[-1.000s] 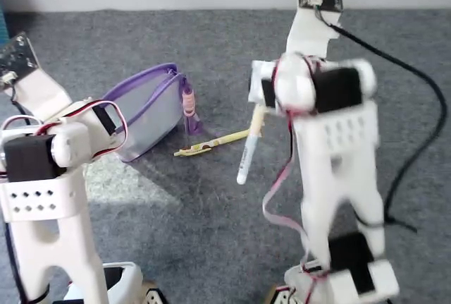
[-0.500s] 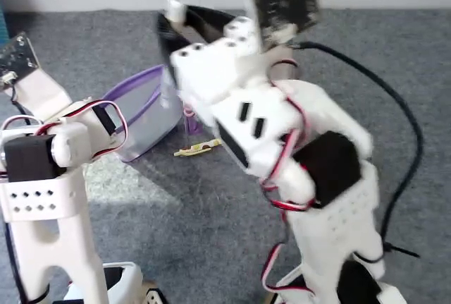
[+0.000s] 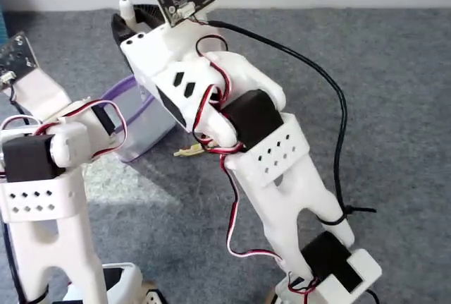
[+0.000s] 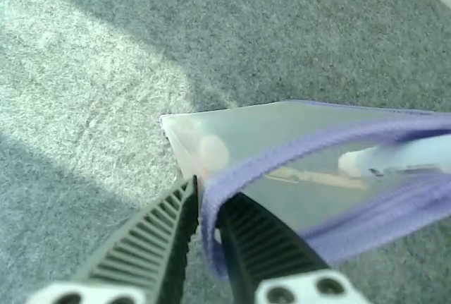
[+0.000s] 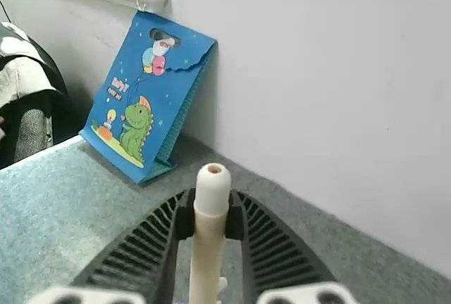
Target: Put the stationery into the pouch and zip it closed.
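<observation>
- Swung across from the other side of the bench, the right arm now hangs over the pouch. The left arm has not shifted.
- The right hand is clamped on a white marker, held upright with its upper end poking out past the fingers.
- The left hand is narrow, pinching one corner of the purple zip rim of the clear pouch and propping the mouth open.
- The pouch rests on the grey bench, unzipped. A yellow pen lies just beside it, partly under the right arm.
- The step in hand looks like loading the marker.
- The next move calls for guiding the marker's lower end into the mouth and then letting go. The yellow pen and the zip remain.
</observation>
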Available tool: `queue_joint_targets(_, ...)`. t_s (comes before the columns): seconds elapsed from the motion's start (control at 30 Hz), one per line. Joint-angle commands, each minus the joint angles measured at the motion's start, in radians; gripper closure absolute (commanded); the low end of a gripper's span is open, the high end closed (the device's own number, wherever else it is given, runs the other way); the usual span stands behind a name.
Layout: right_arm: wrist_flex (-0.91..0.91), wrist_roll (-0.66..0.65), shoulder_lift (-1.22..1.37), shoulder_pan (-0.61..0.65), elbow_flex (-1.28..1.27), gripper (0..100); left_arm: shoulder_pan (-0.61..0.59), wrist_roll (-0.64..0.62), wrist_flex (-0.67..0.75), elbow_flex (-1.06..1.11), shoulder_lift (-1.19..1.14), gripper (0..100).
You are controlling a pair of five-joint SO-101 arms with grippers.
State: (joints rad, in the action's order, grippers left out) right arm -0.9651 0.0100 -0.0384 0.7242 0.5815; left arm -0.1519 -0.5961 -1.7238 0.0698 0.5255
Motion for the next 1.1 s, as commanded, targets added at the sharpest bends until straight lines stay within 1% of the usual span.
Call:
queue_joint_targets(0.0, -0.064, -0.008, -0.028, 0.007, 0.041, 87.3, -0.006, -0.011, -0.028, -0.001, -0.018, 99)
queue_joint_targets(0.07, -0.081, -0.005, -0.053, 0.001, 0.041, 77.3, -0.006, -0.011, -0.028, -0.001, -0.018, 99)
queue_joint_targets(0.13, -0.082, -0.005, -0.081, -0.004, 0.043, 72.2, -0.003, -0.011, -0.028, -0.001, -0.018, 99)
queue_joint_targets(0.2, -0.087, 0.006, -0.11, -0.033, 0.043, 72.7, -0.002, -0.011, -0.028, -0.001, -0.018, 99)
queue_joint_targets(0.27, -0.099, 0.06, -0.128, -0.061, 0.043, 75.7, -0.002, -0.011, -0.028, -0.001, -0.018, 99)
queue_joint_targets(0.33, -0.136, 0.126, -0.137, -0.116, 0.043, 79.8, -0.002, -0.011, -0.028, -0.001, -0.018, 99)
queue_joint_targets(0.4, -0.186, 0.232, -0.136, -0.188, 0.043, 83.3, -0.002, -0.011, -0.028, -0.001, -0.018, 99)
queue_joint_targets(0.5, -0.305, 0.454, -0.113, -0.305, 0.026, 84.7, -0.002, -0.011, -0.028, -0.001, -0.018, 99)
queue_joint_targets(0.63, -0.487, 0.612, -0.01, -0.4, -0.034, 84.7, -0.002, -0.011, -0.028, -0.001, -0.018, 99)
queue_joint_targets(0.77, -0.579, 0.707, 0.159, -0.44, -0.061, 84.7, 0.0, -0.011, -0.028, -0.001, -0.018, 99)
queue_joint_targets(0.97, -0.578, 0.775, 0.406, -0.437, -0.057, 84.7, 0.0, -0.009, -0.028, -0.001, -0.026, 99)
queue_joint_targets(1.07, -0.578, 0.783, 0.521, -0.437, -0.026, 84.7, 0.0, -0.009, -0.028, -0.001, -0.026, 99)
